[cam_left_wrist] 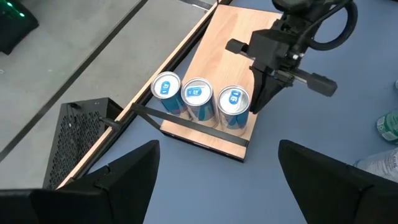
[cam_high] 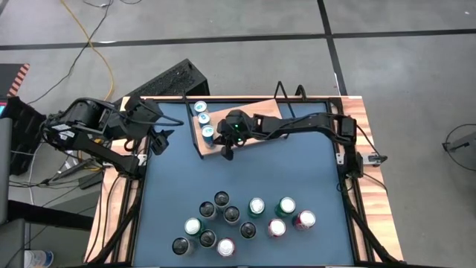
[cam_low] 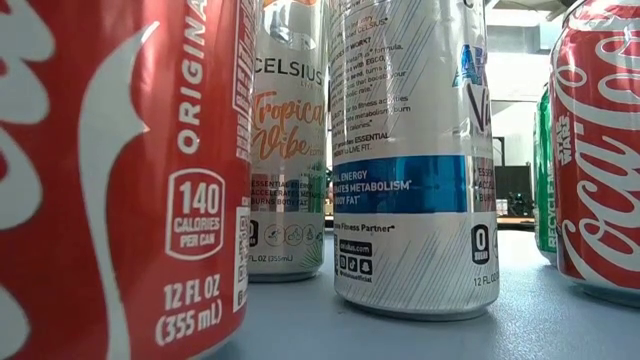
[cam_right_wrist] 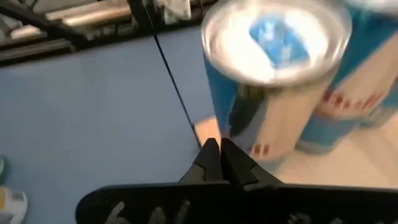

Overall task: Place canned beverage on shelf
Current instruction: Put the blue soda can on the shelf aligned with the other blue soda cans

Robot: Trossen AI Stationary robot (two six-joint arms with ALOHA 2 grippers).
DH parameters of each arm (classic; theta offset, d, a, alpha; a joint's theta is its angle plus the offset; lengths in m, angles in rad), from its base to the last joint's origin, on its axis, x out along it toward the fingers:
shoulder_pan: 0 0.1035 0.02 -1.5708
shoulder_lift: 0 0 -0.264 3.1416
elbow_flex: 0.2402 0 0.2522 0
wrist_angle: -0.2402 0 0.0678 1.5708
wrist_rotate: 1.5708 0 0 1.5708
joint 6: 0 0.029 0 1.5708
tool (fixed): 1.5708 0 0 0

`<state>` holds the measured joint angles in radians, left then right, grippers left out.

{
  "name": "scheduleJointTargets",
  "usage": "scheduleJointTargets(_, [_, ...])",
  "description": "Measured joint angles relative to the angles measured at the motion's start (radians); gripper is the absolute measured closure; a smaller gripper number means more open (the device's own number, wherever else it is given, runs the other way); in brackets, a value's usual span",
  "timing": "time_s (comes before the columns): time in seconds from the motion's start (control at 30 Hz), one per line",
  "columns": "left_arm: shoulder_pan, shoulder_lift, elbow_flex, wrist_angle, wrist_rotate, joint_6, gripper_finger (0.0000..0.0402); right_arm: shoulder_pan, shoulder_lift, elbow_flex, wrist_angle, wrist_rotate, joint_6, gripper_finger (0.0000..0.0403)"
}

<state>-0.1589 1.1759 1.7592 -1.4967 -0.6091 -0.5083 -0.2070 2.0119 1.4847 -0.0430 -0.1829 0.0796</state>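
Three blue-topped cans (cam_high: 204, 119) lined up in a row along one short end of the shelf (cam_high: 256, 119), touching or nearly so, likely packed to that edge so the rest of the board stays free for more. Shelf itself set at the far side of the blue table (cam_high: 245, 175), close to the far rim. Right gripper (cam_high: 226, 152) pinched fully shut with nothing in it, poised just beside the end can of the row, at the shelf's near edge; probably just clear of a finished placement, or nudging the row straight. Left gripper (cam_high: 161, 139) spread wide and empty, parked over the table's far left corner, well apart from the shelf, apparently waiting its turn. Twelve more cans (cam_high: 242, 219) clustered at the near side of the table, not yet shelved: mostly silver and dark tops, two green, three red. Two arms, one shelf, fifteen cans in all.
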Motion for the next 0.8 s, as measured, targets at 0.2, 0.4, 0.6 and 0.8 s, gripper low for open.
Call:
scheduleJointTargets(0.2, [0.0,0.0,0.0,-0.008,-0.005,0.01,0.0086,-0.009,0.005,-0.001,0.016,0.002,0.0,0.0403])
scheduleJointTargets(0.4, [0.0,0.0,0.0,-0.01,-0.007,0.016,0.0086,-0.033,0.006,-0.001,0.021,0.006,0.002,0.0403])
scheduleJointTargets(0.6, [0.0,0.0,0.0,-0.016,-0.008,0.016,0.0086,-0.05,0.006,-0.001,0.021,0.026,0.002,0.0403])
scheduleJointTargets(0.8, [0.0,0.0,0.0,-0.016,-0.008,0.016,0.0086,-0.04,-0.004,-0.001,0.015,0.028,0.023,0.0403])
